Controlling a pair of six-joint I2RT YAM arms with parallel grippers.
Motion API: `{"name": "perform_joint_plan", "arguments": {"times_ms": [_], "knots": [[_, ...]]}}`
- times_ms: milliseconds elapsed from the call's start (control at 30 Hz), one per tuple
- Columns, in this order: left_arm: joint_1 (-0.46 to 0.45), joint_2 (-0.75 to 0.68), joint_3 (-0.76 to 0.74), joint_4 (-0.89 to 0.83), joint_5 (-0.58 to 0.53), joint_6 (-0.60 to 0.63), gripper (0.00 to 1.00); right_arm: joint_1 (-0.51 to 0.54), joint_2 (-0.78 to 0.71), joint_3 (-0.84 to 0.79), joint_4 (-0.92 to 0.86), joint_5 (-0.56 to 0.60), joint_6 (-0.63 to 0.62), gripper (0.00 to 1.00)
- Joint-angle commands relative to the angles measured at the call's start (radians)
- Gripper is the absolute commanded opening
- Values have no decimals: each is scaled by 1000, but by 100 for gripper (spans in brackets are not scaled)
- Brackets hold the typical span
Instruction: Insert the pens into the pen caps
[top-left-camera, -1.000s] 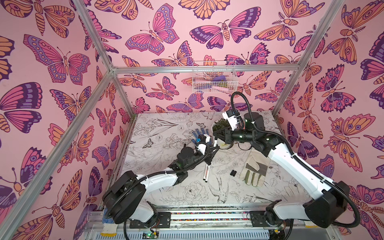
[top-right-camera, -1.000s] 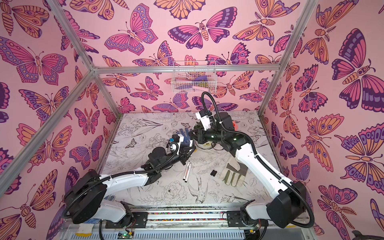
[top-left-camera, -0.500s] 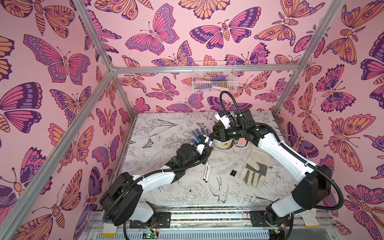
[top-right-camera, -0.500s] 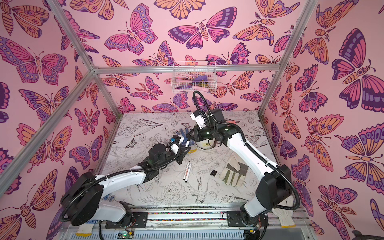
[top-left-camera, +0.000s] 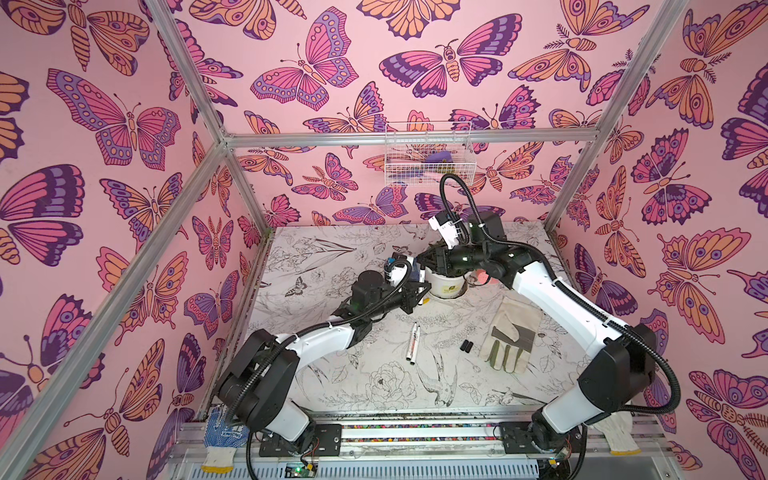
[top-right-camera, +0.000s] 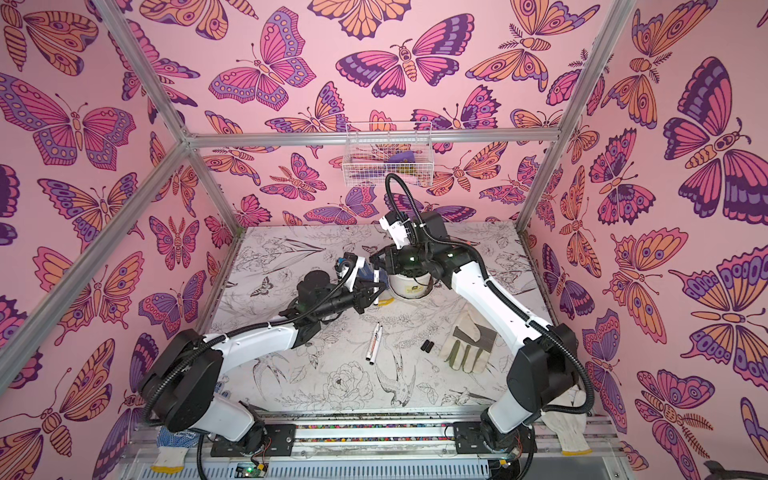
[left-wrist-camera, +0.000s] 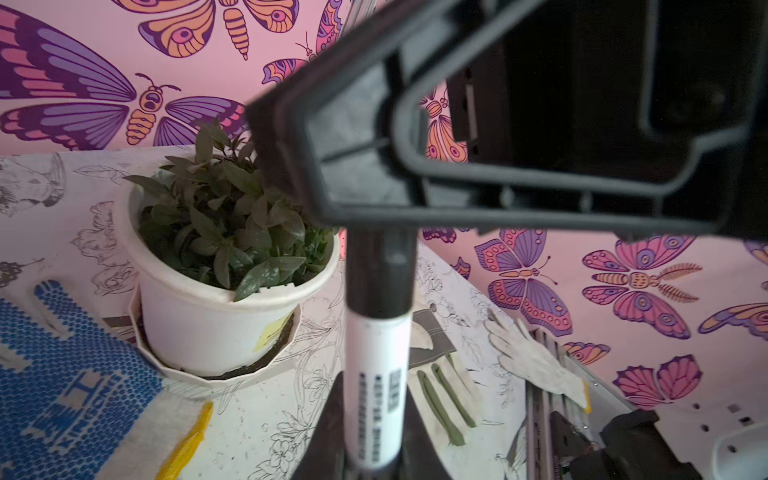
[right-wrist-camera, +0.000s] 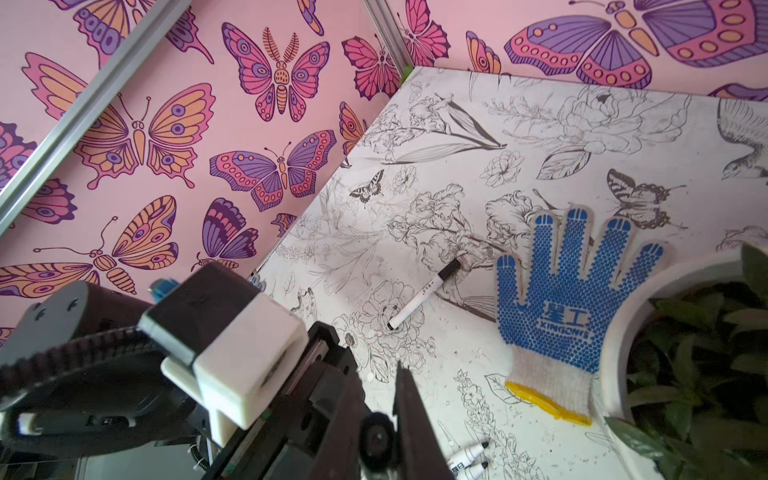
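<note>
A: The left pincer (left-wrist-camera: 372, 451) is clamped on the marker pen (left-wrist-camera: 376, 386), whose barrel sticks out ahead of it. The right pincer (right-wrist-camera: 377, 432) pinches the black cap (left-wrist-camera: 380, 274) at the pen's tip.
B: I'd keep both coaxial and press straight until seated.

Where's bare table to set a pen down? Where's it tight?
Free: front strip between two loose pens and the front rail; far-left corner. Crowded: around the plant pot, where blue glove, left end effector and right end effector cluster; caps and work glove fill centre-right.
</note>
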Motion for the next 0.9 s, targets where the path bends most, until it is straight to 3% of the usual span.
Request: {"name": "perform_joint_plan", "arguments": {"times_ms": [0, 267, 433, 867], "knots": [[49, -82, 178, 601, -101, -73, 0, 61, 85, -109, -461, -114, -28, 0], [50, -161, 131, 506, -287, 82, 0, 61, 89, -131, -502, -105, -48, 0], [54, -179, 148, 483, -347, 167, 0, 61, 87, -152, -514, -109, -60, 0], [45, -196, 139, 377, -300, 169, 0, -26, 14, -169, -454, -68, -29, 0]]}}
